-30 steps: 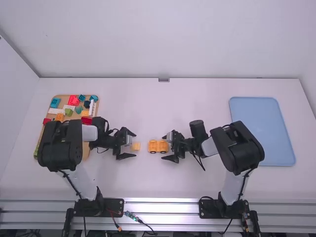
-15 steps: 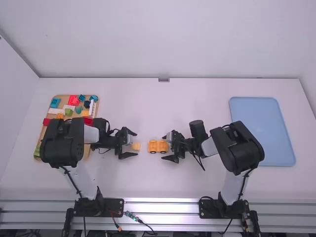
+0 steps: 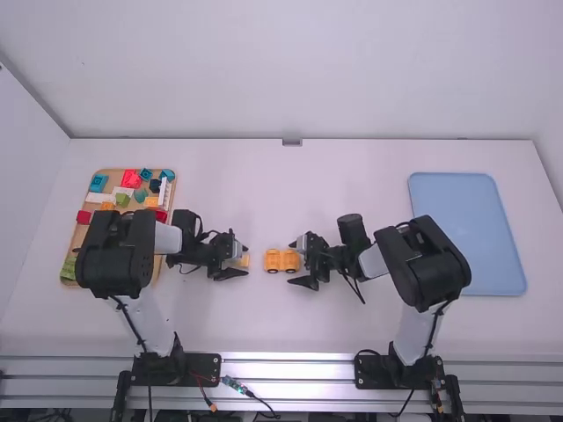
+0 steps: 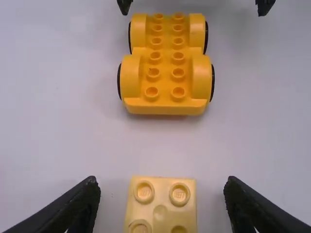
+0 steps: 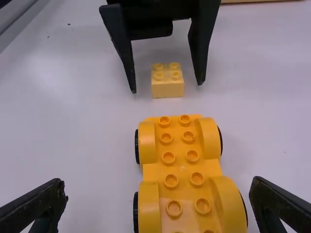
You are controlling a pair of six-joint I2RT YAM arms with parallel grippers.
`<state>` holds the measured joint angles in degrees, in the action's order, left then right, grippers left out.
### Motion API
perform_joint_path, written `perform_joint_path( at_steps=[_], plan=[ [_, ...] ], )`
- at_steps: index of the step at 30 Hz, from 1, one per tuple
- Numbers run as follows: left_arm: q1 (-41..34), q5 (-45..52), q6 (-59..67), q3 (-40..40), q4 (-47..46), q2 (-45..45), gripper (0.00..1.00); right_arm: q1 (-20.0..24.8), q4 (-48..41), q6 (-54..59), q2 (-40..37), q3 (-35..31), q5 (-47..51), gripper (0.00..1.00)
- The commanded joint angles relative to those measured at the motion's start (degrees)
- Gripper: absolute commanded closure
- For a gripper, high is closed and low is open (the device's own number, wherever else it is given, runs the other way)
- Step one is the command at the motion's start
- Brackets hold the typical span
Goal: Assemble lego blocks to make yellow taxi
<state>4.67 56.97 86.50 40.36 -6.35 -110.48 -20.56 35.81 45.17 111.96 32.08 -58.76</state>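
Black left pincer has partly closed around the pale block, right pincer wide.

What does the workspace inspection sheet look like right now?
Surface: white table, a few small dark specks.
Job's things: yellow wheeled base, wheels down; small yellow block on the table, separate from it.
Clutter: board of mixed-colour blocks at far left, partly under the left arm; blue tray at right.
Left claw: open around the small yellow block, a gap either side.
Right claw: open around the wheeled base, not touching it.
Cables: black loop by the right claw; connector lead between the arm bases.
Surroundings: white walls; metal rails at the near edge.
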Motion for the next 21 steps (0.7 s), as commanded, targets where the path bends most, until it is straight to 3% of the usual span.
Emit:
perform_joint_path(
  at_steps=[1, 2, 6, 14, 21],
  plan=[
    [0.1, 0.2, -0.1, 0.5, -0.3, -1.3, 0.38, 0.0, -0.2, -0.4, 1.0, 0.5, -0.3, 0.01],
    [0.1, 0.2, -0.1, 0.5, -0.3, -1.3, 0.43, 0.0, -0.2, -0.4, 1.0, 0.5, -0.3, 0.01],
    [0.0, 0.2, -0.1, 0.5, -0.2, -1.3, 0.44, 0.0, -0.2, -0.4, 1.0, 0.5, -0.3, 0.01],
    [-0.1, 0.2, -0.2, 0.6, -0.1, -1.3, 0.61, 0.0, -0.2, -0.4, 1.0, 0.5, -0.3, 0.01],
    [-0.1, 0.1, -0.1, 0.6, -0.1, -1.3, 0.68, -0.1, -0.2, -0.4, 1.0, 0.5, -0.3, 0.01]
  ],
)
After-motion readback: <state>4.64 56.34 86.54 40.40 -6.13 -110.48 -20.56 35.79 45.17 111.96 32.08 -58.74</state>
